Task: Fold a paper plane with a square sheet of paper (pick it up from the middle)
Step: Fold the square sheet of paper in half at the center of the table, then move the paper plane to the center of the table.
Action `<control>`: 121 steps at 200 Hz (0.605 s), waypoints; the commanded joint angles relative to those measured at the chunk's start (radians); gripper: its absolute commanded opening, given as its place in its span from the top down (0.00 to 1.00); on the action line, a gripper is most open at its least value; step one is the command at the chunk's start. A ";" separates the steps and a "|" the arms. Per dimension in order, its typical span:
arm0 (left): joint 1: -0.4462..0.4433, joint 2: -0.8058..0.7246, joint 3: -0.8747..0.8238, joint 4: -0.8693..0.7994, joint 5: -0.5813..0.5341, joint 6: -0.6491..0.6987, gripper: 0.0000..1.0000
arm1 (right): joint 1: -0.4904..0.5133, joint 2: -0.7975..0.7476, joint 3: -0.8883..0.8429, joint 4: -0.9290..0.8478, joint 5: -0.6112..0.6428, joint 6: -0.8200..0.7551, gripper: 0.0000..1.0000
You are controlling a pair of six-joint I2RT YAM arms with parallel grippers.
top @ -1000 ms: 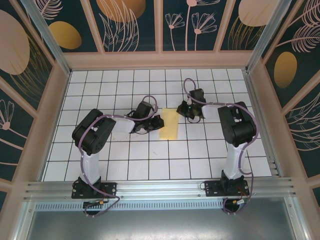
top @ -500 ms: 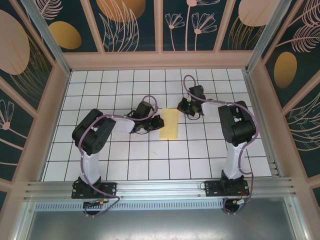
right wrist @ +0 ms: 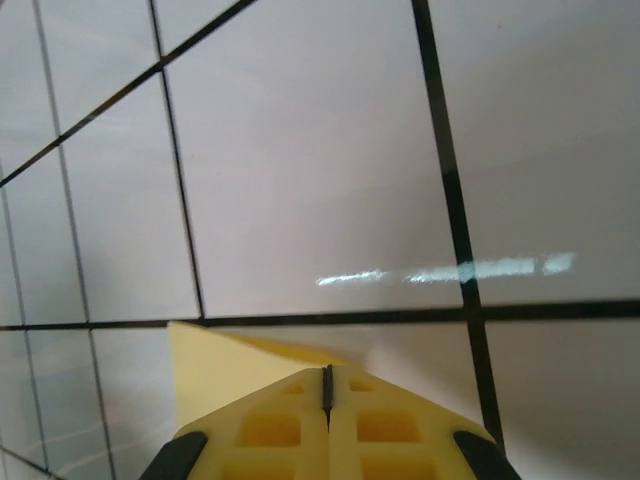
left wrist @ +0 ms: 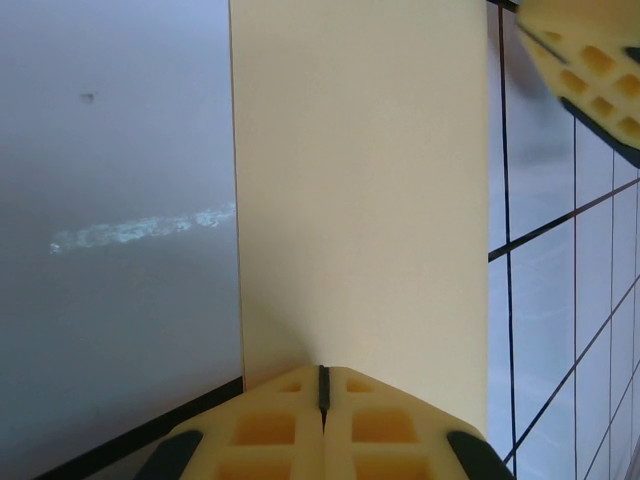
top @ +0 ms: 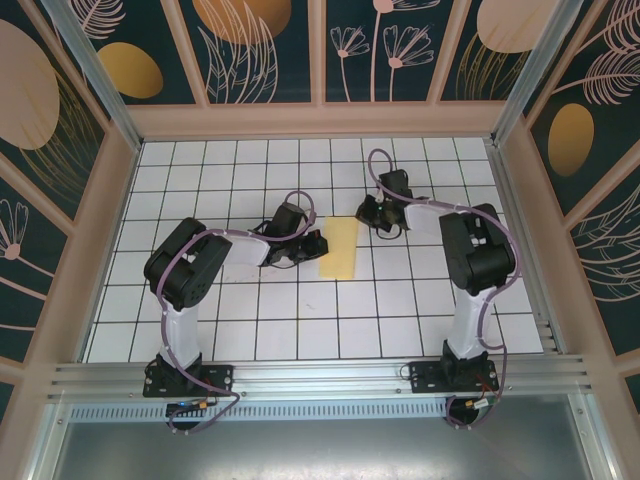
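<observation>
The square sheet of paper (top: 339,248) lies flat mid-table, pale yellow and folded into a long narrow rectangle. My left gripper (top: 321,246) is shut, with its tips resting on the sheet's left edge. In the left wrist view the sheet (left wrist: 360,190) stretches away from the shut tips (left wrist: 323,374). My right gripper (top: 363,216) is shut at the sheet's far right corner. The right wrist view has that corner (right wrist: 215,368) just left of the closed tips (right wrist: 326,374). The paper plane is out of view.
The white grid table (top: 300,320) is ringed by a raised frame (top: 320,122). The arm bases stand on the metal rail (top: 320,378) at the near edge. One right fingertip (left wrist: 590,70) pokes into the left wrist view's top right corner.
The right gripper has crept slightly toward the far side, staying by the sheet's corner. The left gripper and the sheet have not moved.
</observation>
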 commanded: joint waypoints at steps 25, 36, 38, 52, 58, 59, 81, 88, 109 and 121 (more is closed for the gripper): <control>0.003 0.053 -0.036 -0.149 -0.110 0.012 0.93 | 0.077 -0.139 -0.153 0.023 -0.030 0.024 0.97; 0.003 0.043 -0.033 -0.146 -0.106 0.006 0.93 | 0.095 -0.141 -0.183 0.035 -0.022 0.040 0.97; 0.004 0.042 -0.032 -0.146 -0.106 0.006 0.93 | 0.097 -0.140 -0.186 0.035 -0.020 0.042 0.97; 0.004 0.024 -0.031 -0.144 -0.099 -0.001 0.93 | 0.102 -0.129 -0.213 0.051 -0.017 0.056 0.97; 0.003 0.015 -0.031 -0.140 -0.096 -0.005 0.93 | 0.102 -0.120 -0.219 0.060 -0.024 0.060 0.97; 0.003 0.014 -0.030 -0.140 -0.095 -0.005 0.93 | 0.102 -0.118 -0.219 0.061 -0.024 0.060 0.97; 0.003 -0.029 -0.029 -0.133 -0.077 -0.016 0.92 | 0.112 -0.085 -0.216 0.062 -0.030 0.052 0.97; 0.003 -0.045 -0.033 -0.130 -0.073 -0.020 0.91 | 0.114 -0.078 -0.215 0.059 -0.031 0.048 0.97; 0.004 -0.100 -0.034 -0.129 -0.069 -0.031 0.89 | 0.125 -0.058 -0.204 0.054 -0.051 0.028 0.97; 0.004 -0.133 -0.033 -0.128 -0.071 -0.036 0.87 | 0.139 -0.044 -0.196 0.044 -0.066 0.005 0.97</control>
